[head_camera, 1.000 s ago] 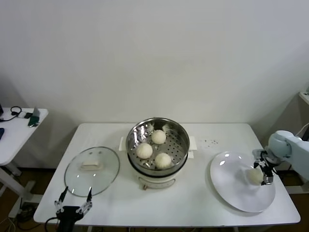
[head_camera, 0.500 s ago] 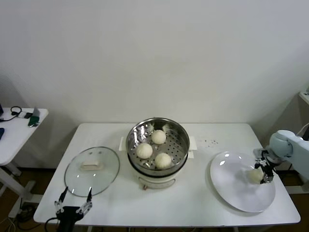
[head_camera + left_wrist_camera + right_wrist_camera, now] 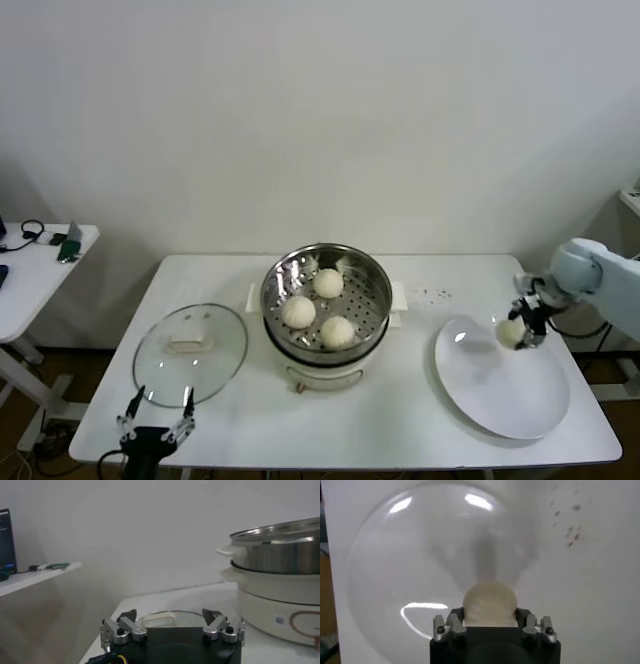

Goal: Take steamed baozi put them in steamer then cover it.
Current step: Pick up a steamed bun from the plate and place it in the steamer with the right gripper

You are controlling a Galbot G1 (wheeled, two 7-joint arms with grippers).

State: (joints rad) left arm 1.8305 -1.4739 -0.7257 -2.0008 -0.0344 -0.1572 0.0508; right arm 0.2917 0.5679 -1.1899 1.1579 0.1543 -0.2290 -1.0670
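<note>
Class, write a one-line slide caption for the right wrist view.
Right gripper shut on a baozi, above the white plate.

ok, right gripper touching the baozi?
Touching. In the right wrist view the right gripper is shut on the baozi, fingers pressed against both its sides; the head view shows it lifted above the plate.

**Soft overhead light, some blur**

Lighting was even and bright, with faint shadows on the counter point(image 3: 400, 410). Bright glints sat on the plate point(image 3: 380, 580) and on the steamer point(image 3: 326, 300) rim. The bun point(image 3: 489, 602) looked soft and out of focus in the right wrist view.
</note>
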